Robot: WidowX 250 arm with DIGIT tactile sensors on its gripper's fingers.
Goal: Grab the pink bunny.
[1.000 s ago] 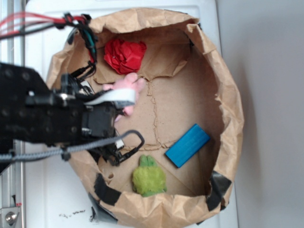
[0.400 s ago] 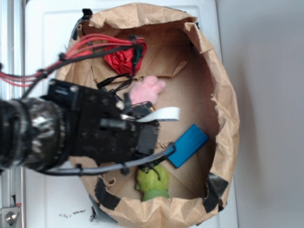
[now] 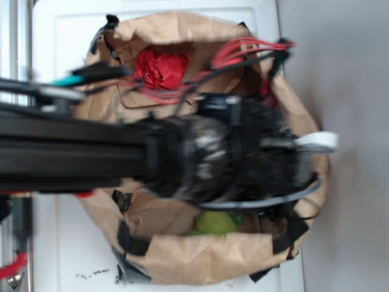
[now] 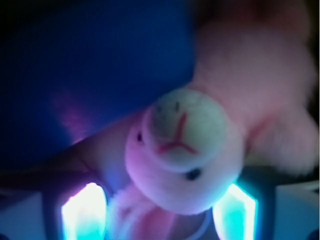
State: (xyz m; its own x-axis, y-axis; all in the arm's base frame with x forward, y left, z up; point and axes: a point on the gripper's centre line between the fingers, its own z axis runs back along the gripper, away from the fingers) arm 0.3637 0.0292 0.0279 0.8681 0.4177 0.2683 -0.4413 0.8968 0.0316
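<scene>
On my wrist feed the pink bunny (image 4: 185,150) sits between the open gripper (image 4: 160,212) fingers, face toward the lens – not grasped yet; outside, the blurred arm covers the paper bag (image 3: 182,261)

Bunny (image 4: 182,150): we see it between the two fingers (image 4: 82,215) of the gripper (image 4: 160,220), face toward the wrist camera.
Arm (image 3: 182,158): we see it stretched across the paper bag (image 3: 182,261).
Rosette wad (image 3: 159,68): inside the bag, behind the arm.
Fuzzy plush (image 3: 216,224): inside the bag, partly hidden under the arm's front edge.
</scene>
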